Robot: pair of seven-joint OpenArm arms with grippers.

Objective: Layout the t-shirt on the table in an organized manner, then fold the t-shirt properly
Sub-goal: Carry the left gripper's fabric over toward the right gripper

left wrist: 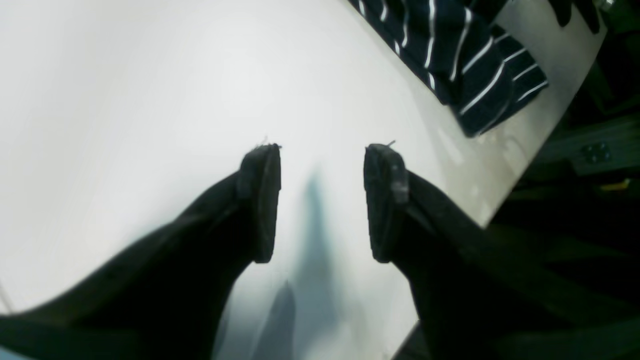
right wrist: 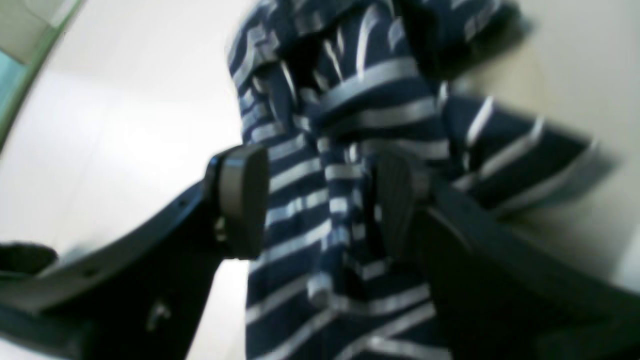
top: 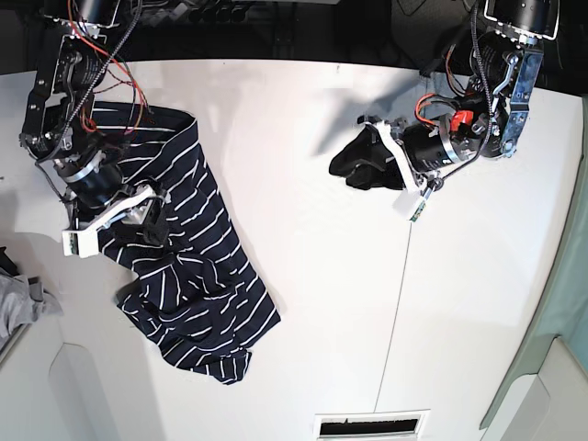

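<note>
The dark navy t-shirt (top: 197, 276) with thin white stripes lies crumpled on the left half of the white table (top: 312, 294). My right gripper (top: 138, 222) hovers over its upper part. In the right wrist view the right gripper (right wrist: 317, 200) is open, its fingers spread to either side of a bunched ridge of the t-shirt (right wrist: 300, 220). My left gripper (top: 356, 168) is open over bare table at the upper right, well away from the shirt. The left wrist view shows the left gripper (left wrist: 322, 155) empty, with a corner of the t-shirt (left wrist: 465, 55) far off at the top right.
A small grey cloth (top: 18, 305) lies at the table's left edge. A thin dark seam (top: 395, 303) runs down the tabletop on the right. A slotted vent (top: 372, 427) sits at the front edge. Dark clutter lies beyond the table's far edge.
</note>
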